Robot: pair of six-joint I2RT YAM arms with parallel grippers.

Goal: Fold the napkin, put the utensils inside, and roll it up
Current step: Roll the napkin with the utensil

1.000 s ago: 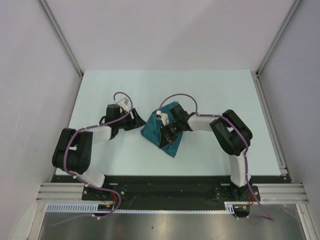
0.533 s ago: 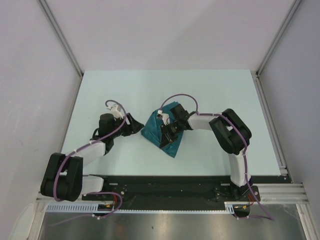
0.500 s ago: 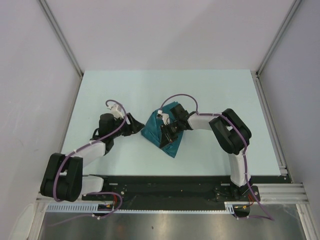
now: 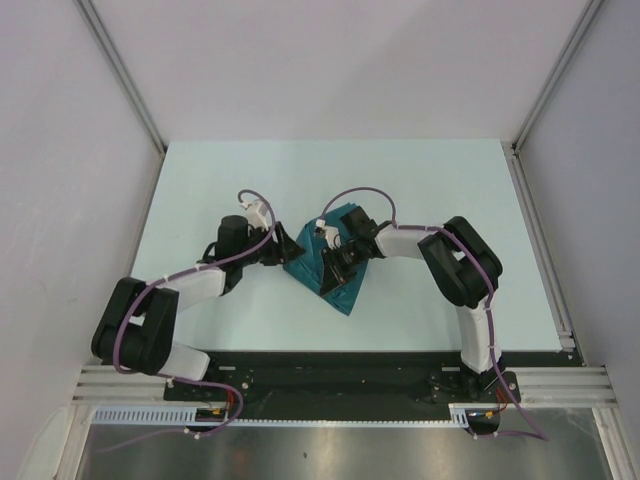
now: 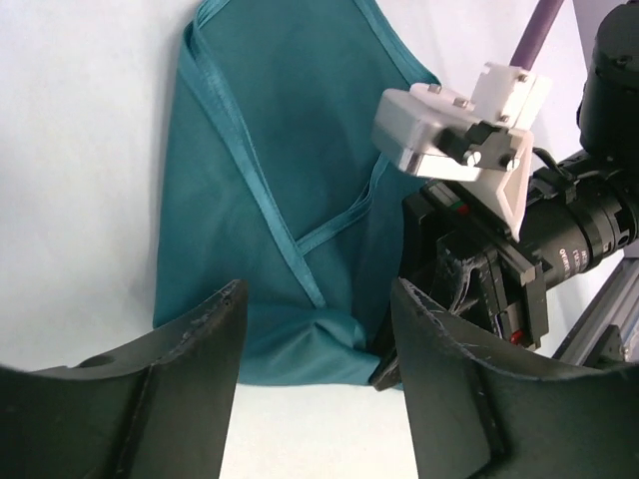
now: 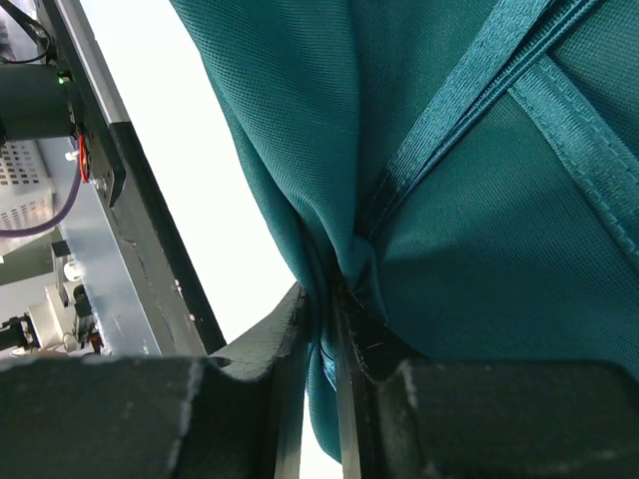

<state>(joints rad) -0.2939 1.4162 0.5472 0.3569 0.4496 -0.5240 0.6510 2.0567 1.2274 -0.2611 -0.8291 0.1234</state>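
Observation:
The teal napkin lies bunched in a rough folded wedge at the middle of the table. My right gripper is on top of it and shut on a pinched fold of the napkin; the cloth is squeezed between the jaws of the right gripper. My left gripper is at the napkin's left edge, open, its fingers straddling the near hem of the napkin without touching it. The left gripper faces the right gripper across the cloth. The utensils are hidden or out of view.
The pale table is bounded by a metal rail on the right and by the black base bar at the near edge. White walls close in on three sides.
The left arm drew back to the left, then came in again to the napkin's left edge. The right gripper kept its hold on the cloth and barely moved.

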